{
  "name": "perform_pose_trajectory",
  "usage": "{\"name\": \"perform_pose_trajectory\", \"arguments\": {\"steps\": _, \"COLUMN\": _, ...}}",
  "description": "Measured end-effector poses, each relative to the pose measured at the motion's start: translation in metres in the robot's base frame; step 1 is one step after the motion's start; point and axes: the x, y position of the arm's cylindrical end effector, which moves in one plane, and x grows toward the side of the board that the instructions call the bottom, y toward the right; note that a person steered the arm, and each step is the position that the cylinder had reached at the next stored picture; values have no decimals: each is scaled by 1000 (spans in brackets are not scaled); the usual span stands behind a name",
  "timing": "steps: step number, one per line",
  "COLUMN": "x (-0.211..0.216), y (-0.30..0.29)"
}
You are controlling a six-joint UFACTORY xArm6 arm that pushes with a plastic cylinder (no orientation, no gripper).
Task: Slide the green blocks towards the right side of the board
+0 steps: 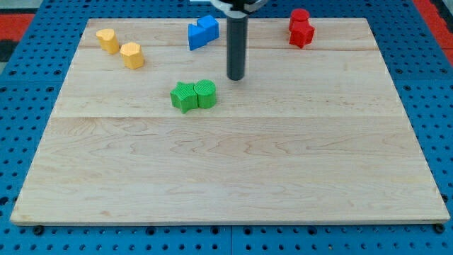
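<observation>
- Two green blocks sat touching, side by side, a little toward the view's left of the table's middle: a green star-shaped block (183,96) on the view's left and a green rounded block (206,93) on its right.
- One dark rod hung over the table (226,177); my tip (236,78) stood just above and to the view's right of the green pair, near them but apart.
- The tool had no jaws at all, only the straight rod, so it held nothing and could only push.
- As I judged it, the tip stood on the wrong side for a rightward shove; it would have had to go round to the pair's left first.
- Because the greens touched, one push from the left would likely have carried both together.
- The blocks looked like matte plastic with faceted sides; the table was pale wood, with its grain running across the view.
- Elsewhere lay two yellow blocks (119,47) at the top left, a blue block pair (203,32) near the rod and two red blocks (301,28) at the top right, all well apart from the greens.
</observation>
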Motion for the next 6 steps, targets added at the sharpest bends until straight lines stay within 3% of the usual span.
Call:
{"name": "perform_pose_trajectory", "arguments": {"steps": 2, "x": 15, "y": -131}}
{"name": "perform_pose_trajectory", "arguments": {"steps": 4, "x": 22, "y": -90}}
{"name": "perform_pose_trajectory", "arguments": {"steps": 6, "x": 42, "y": -106}}
